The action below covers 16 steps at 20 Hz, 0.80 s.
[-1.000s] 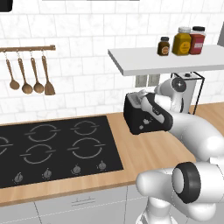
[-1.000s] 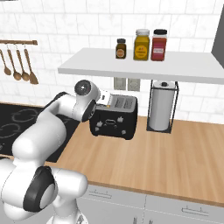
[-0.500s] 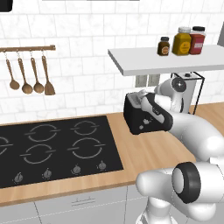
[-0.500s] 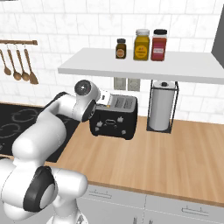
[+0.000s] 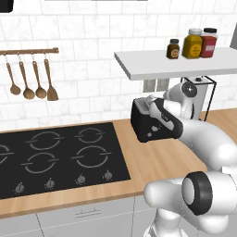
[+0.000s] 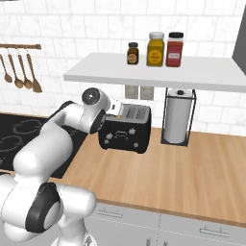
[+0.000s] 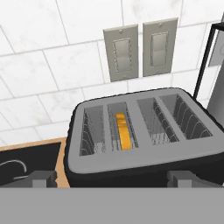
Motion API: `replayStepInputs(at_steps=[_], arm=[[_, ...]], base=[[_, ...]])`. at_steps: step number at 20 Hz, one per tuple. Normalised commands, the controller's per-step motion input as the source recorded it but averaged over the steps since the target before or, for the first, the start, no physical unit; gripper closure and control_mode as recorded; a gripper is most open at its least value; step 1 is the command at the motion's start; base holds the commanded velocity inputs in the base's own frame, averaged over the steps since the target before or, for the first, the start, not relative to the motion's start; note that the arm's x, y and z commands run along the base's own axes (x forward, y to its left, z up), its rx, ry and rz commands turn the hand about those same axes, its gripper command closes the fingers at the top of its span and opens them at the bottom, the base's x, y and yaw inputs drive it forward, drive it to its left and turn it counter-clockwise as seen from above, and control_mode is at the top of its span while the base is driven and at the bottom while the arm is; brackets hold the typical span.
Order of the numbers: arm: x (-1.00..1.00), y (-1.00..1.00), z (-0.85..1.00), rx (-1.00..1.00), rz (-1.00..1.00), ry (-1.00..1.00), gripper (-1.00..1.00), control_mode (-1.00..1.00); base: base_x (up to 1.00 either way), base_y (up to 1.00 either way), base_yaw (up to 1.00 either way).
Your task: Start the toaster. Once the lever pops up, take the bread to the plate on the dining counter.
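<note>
Leftmost, spoons (image 5: 30, 76) are hanging on a rail above the hob (image 5: 58, 157). Right of it the toaster (image 5: 150, 121) is sitting on the wooden counter (image 5: 152, 164), under a shelf (image 5: 176, 62) that is carrying three jars (image 5: 193, 43). From the left base view the arm is covering much of the toaster's right side; the right base view is showing the toaster's (image 6: 126, 129) front with its small controls, and a paper-towel roll (image 6: 177, 120) standing just beside it to the right. Only the hand view is looking down into the slots: the bread (image 7: 124, 130) is sitting low in the second slot from the left. The gripper (image 7: 111, 178) is hovering above the toaster's (image 7: 144, 148) near edge, jaws spread wide and holding nothing. Behind, two light switches are showing on the tiled wall.
</note>
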Motion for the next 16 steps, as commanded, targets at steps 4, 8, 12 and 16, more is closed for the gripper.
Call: replayStepInputs(at_steps=[4,8,12,16], arm=[[0.00,0.00,0.00,0.00,0.00,0.00,-1.00,-1.00],[0.00,0.00,0.00,0.00,0.00,0.00,-1.00,-1.00],[0.00,0.00,0.00,0.00,0.00,0.00,-1.00,-1.00],[0.00,0.00,0.00,0.00,0.00,0.00,-1.00,-1.00]], base=[[0.00,0.00,0.00],[0.00,0.00,0.00],[0.00,0.00,0.00],[0.00,0.00,0.00]])
